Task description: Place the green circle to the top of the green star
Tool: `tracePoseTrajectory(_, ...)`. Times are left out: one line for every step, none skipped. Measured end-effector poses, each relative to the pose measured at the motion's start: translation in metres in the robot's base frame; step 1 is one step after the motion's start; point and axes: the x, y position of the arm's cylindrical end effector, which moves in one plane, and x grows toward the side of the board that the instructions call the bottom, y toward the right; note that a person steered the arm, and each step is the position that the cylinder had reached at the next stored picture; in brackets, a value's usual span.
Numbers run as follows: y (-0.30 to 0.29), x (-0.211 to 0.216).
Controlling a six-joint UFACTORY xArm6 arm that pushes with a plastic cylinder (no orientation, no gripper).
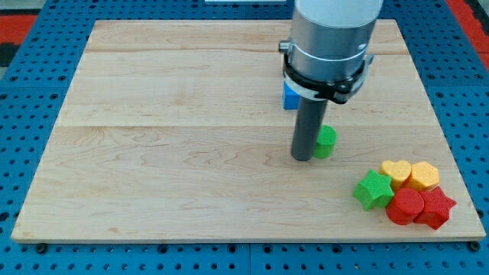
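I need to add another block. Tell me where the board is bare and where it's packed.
Bare: the whole view's left half of the wooden board. Crowded: the view's bottom right, where green star, yellow heart, yellow block, red circle and red star cluster. My tip touches green circle, below the blue block.

Bright, even light from overhead, and the pale wooden worktop [191, 137] shows no harsh glare. Shadows are soft and short beneath the blocks. Focus is crisp right to the edges.
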Motion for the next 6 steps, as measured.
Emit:
tracePoseTrajectory(-0.004,-0.030)
tracePoseTrajectory(0.013,-0.040)
tracePoseTrajectory(0.044,-0.039)
tracePoseTrajectory(0.072,-0.026)
tracePoseTrajectory(0.095,0.000)
tracePoseTrajectory(0.109,0.005)
